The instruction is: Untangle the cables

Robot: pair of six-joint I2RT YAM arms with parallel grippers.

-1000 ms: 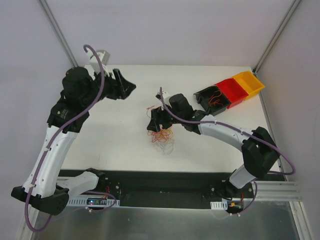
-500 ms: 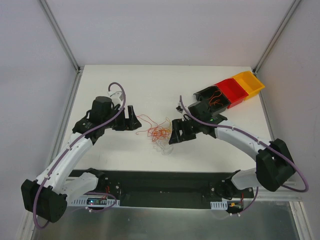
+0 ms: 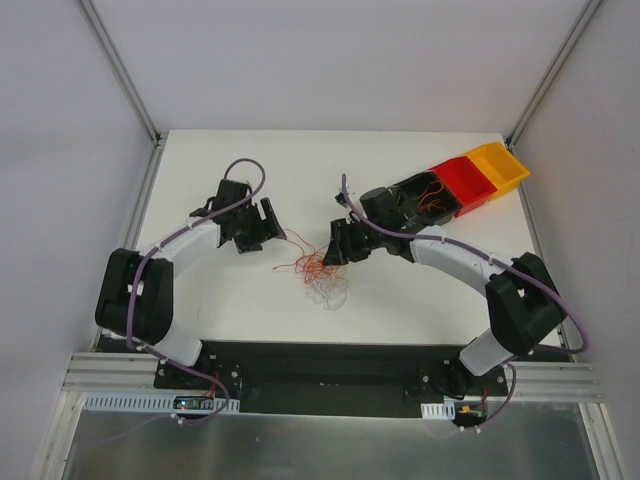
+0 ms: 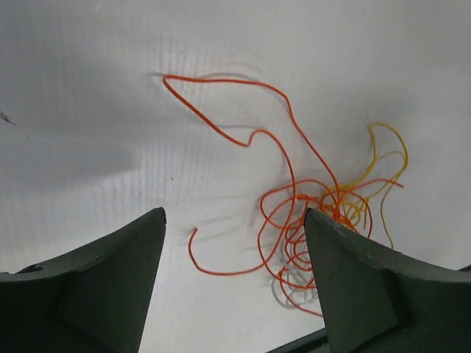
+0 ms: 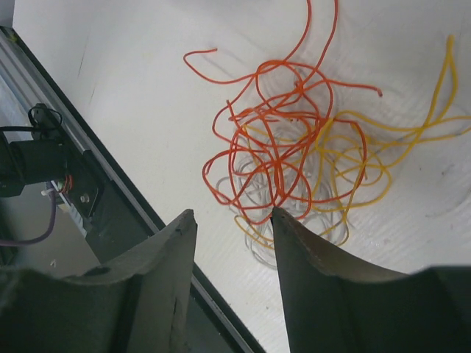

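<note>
The cables (image 3: 320,270) are a small tangle of thin orange, yellow and whitish strands on the white table (image 3: 230,300) between the two arms. In the left wrist view the orange loops (image 4: 309,220) lie ahead, with yellow strands to the right. In the right wrist view the tangle (image 5: 294,162) lies just beyond the fingertips. My left gripper (image 3: 268,228) is open and empty, left of the tangle; its jaws (image 4: 234,213) stand wide apart. My right gripper (image 3: 338,245) is open and empty at the tangle's right edge; its jaws (image 5: 232,213) stand apart.
Three bins stand at the back right: black (image 3: 425,195) with orange wire inside, red (image 3: 462,183) and yellow (image 3: 502,166). The table's near edge with a black rail (image 3: 320,365) runs in front. The rail also shows in the right wrist view (image 5: 96,198).
My left arm has swung down from the far left and now sits low beside the tangle. My right gripper shifted back slightly towards the tangle's right edge. The tangle has stayed in place.
</note>
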